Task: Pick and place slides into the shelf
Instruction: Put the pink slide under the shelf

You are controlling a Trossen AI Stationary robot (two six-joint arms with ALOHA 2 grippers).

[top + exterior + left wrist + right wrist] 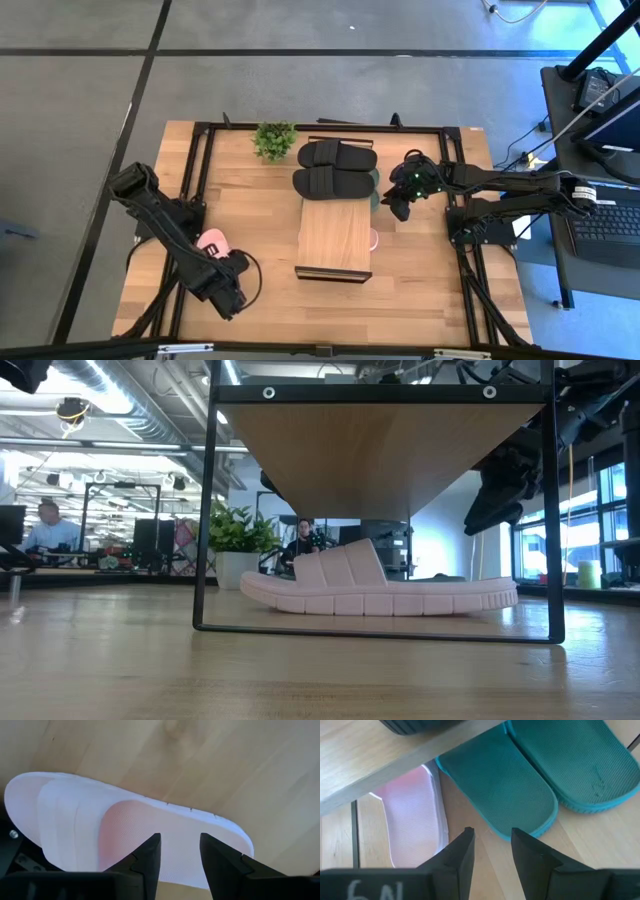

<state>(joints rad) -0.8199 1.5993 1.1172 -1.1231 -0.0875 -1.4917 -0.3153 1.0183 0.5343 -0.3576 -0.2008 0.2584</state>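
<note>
Bench carrying the shelf; black slides on its far end. Left claw, fingers apart, poised over a pink slide; right claw, fingers apart, beside green slides.

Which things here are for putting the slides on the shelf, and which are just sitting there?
For the job:
- black slides on the shelf
- pink slide under the shelf
- pink slide under the left gripper
- green slides by the right gripper

Just sitting there:
- potted plant
</note>
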